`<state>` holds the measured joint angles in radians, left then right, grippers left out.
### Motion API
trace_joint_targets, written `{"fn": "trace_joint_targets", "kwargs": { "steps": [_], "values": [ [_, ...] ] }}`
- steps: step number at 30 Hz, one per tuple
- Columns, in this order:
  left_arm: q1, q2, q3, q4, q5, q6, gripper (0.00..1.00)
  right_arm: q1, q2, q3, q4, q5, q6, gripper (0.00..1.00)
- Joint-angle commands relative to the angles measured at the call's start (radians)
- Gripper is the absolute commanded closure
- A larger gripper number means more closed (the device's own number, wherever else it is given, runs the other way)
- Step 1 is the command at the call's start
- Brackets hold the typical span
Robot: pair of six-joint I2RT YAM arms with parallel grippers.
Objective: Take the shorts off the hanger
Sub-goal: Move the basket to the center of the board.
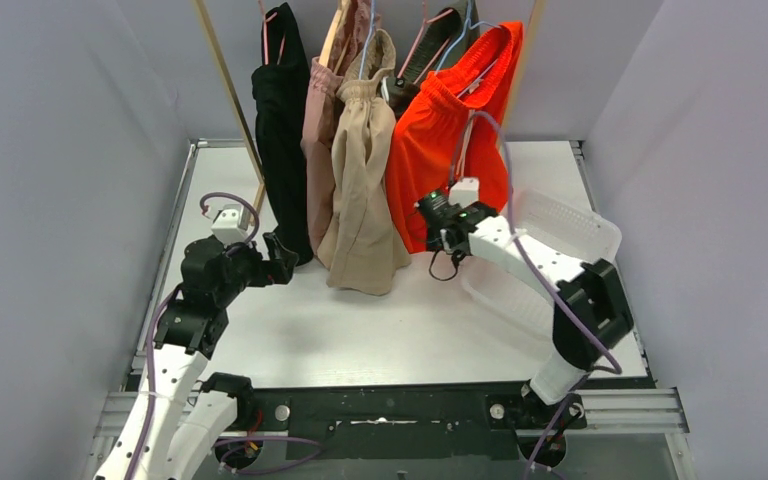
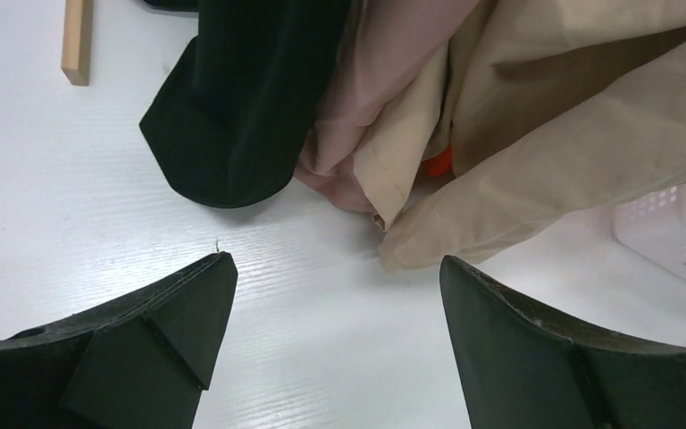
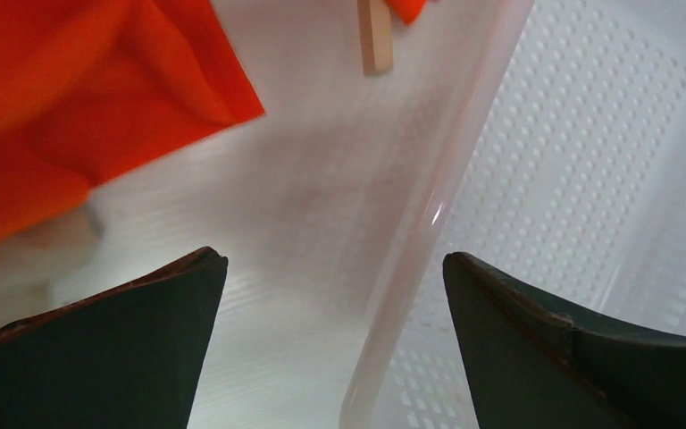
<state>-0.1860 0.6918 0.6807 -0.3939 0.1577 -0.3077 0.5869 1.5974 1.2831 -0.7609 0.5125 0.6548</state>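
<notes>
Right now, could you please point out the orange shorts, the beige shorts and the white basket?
orange shorts point(image 1: 435, 140): top view, middle of the hanging fabric.
beige shorts point(image 1: 365, 210): top view, lower leg.
white basket point(image 3: 589, 134): right wrist view, perforated surface.

The right gripper point(image 3: 332, 268) points down, its two dark fingers point(image 3: 125, 357) wide apart in the bottom corners with nothing between them. Bright orange shorts point(image 3: 98, 98) fill the upper left, draped over a white tabletop point(image 3: 304, 161). A white perforated plastic basket point(image 3: 607, 179) takes up the right side. The end of a wooden stick point(image 3: 375, 40) shows at the top.
</notes>
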Motion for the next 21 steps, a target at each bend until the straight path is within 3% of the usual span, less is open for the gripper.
{"fn": "trace_joint_targets", "kwargs": {
  "steps": [1,7,14,21],
  "values": [
    [0.007,-0.018,0.029,0.013,-0.05,-0.004,0.15,0.029,0.057,-0.037,-0.189,0.227,0.111,0.02],
    [0.007,-0.017,0.028,0.015,-0.052,-0.005,0.15,-0.095,-0.085,-0.196,-0.201,0.225,0.129,0.02],
    [0.009,-0.016,0.032,0.011,-0.064,-0.002,0.15,-0.151,-0.276,-0.28,-0.195,0.196,0.09,0.02],
    [0.01,-0.014,0.031,0.012,-0.059,-0.002,0.15,-0.172,-0.321,-0.289,-0.326,0.232,0.262,0.02]
  ]
}}
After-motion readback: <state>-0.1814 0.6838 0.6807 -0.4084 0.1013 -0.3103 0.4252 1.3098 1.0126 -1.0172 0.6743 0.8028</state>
